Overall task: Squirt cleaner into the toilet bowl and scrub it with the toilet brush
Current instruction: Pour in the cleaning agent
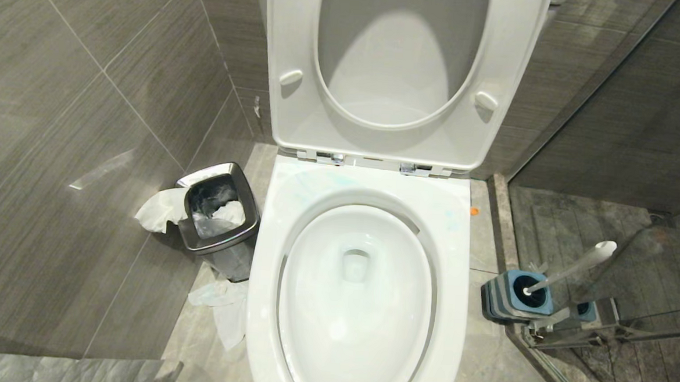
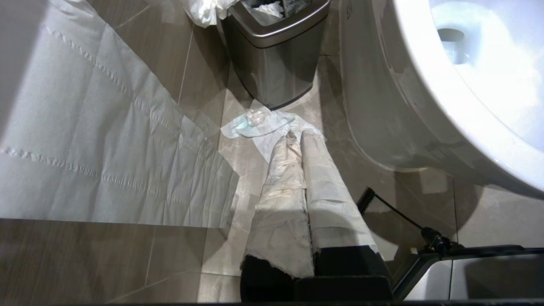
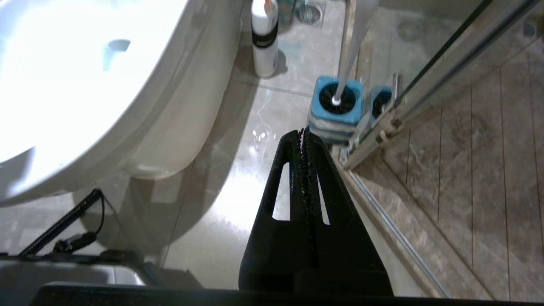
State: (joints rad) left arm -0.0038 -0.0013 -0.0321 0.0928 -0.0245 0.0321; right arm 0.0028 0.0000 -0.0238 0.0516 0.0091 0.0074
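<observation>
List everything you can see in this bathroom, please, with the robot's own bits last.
toilet bowl: one, white, centre, seat and lid raised
cleaner: faint teal streaks, on the bowl's back rim
toilet brush: one, white handle, standing in its holder
holder: one, grey with blue top, right of the toilet by the glass door
waste bin: one, steel, left of the toilet, tissue inside
tissue: white, on the floor by the bin
bottle: one, white, floor beside the toilet
left gripper: paper-wrapped, shut, above the floor
right gripper: black, shut, near the holder
</observation>
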